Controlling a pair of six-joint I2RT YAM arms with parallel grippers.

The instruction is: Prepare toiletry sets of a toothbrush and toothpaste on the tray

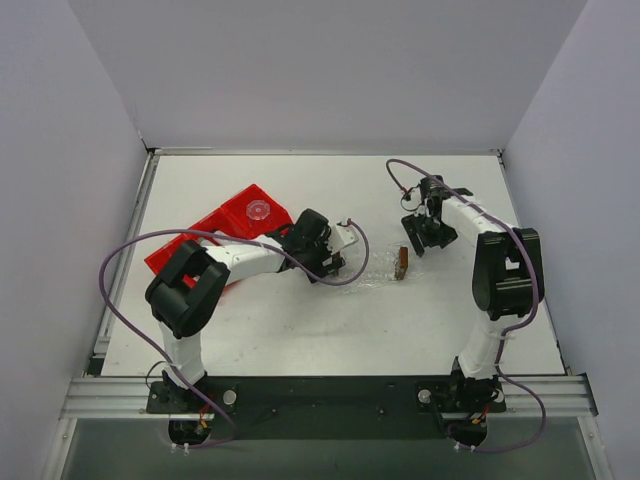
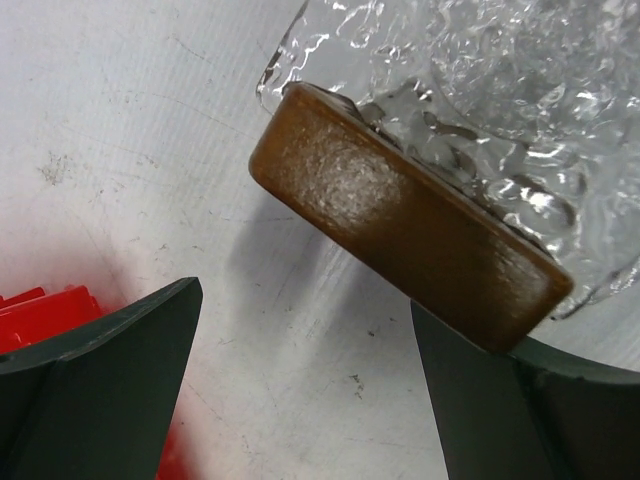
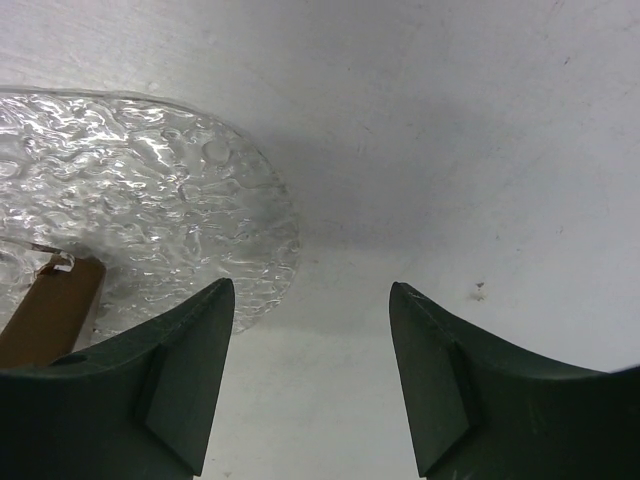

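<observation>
The clear textured tray [image 1: 372, 264] lies mid-table, hard to see from above. In the right wrist view its rounded corner [image 3: 160, 190] lies left of my open, empty right gripper [image 3: 312, 287], which hovers over bare table [image 1: 415, 245]. The clear rack shows by its brown ends [image 1: 402, 262] [image 3: 45, 315]. In the left wrist view one brown end [image 2: 400, 250] fronts clear textured plastic [image 2: 480, 90]. My left gripper [image 2: 305, 300] is open and empty, with that end against its right finger [image 2: 480, 400]. It sits at the tray's left side [image 1: 335, 263]. No toothbrush or toothpaste is in view.
A red compartmented bin [image 1: 225, 228] lies at the left under the left arm, with a small round clear lid [image 1: 258, 210] on it. Its corner shows in the left wrist view [image 2: 40, 310]. Grey walls enclose the white table [image 1: 330, 330].
</observation>
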